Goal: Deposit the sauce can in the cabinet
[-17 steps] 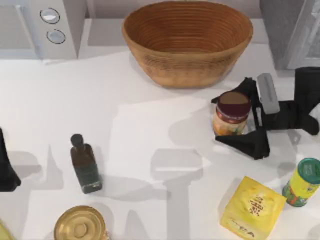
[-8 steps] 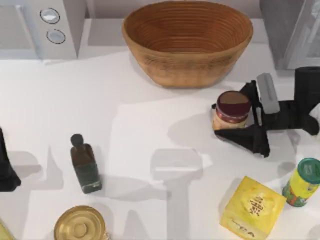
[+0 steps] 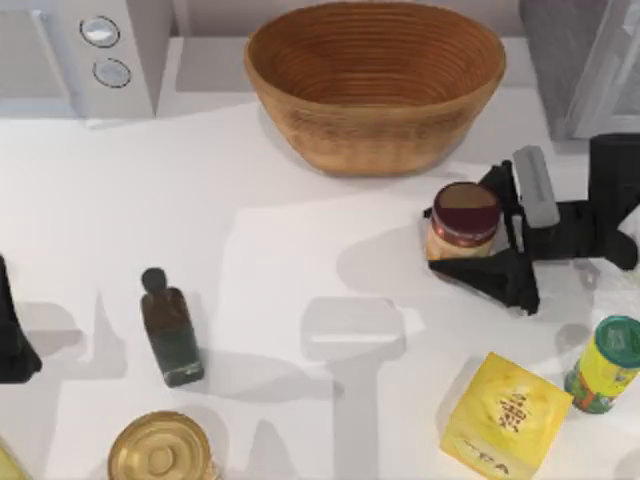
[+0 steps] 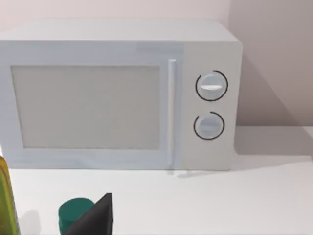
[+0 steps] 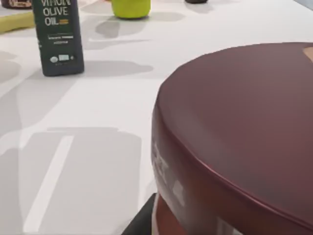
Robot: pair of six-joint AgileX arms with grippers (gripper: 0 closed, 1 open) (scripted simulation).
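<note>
- White tabletop spreads across the top view, with a white microwave at the far left, a woven basket at the far middle and the cabinet at the far right.
- From above, my right gripper reaches in from the right side, and its black fingers are closed around the sauce can, which stands upright between them, in front of the basket and well apart from the cabinet.
- Near the front right of the tabletop lie a yellow box and, just beside it, a green-lidded yellow container.
- On the left half stands a dark oil bottle, with a gold-topped tin in front of it at the edge.
- My left arm sits parked at the left edge; I cannot tell how its fingers stand.
- Looking through my left wrist, I see the microwave with its two round knobs facing me, and a black fingertip low in the frame in front of a dark green lid.
- Through my right wrist, the sauce can's maroon top sits very close, with the olive oil bottle standing farther off on the tabletop.
</note>
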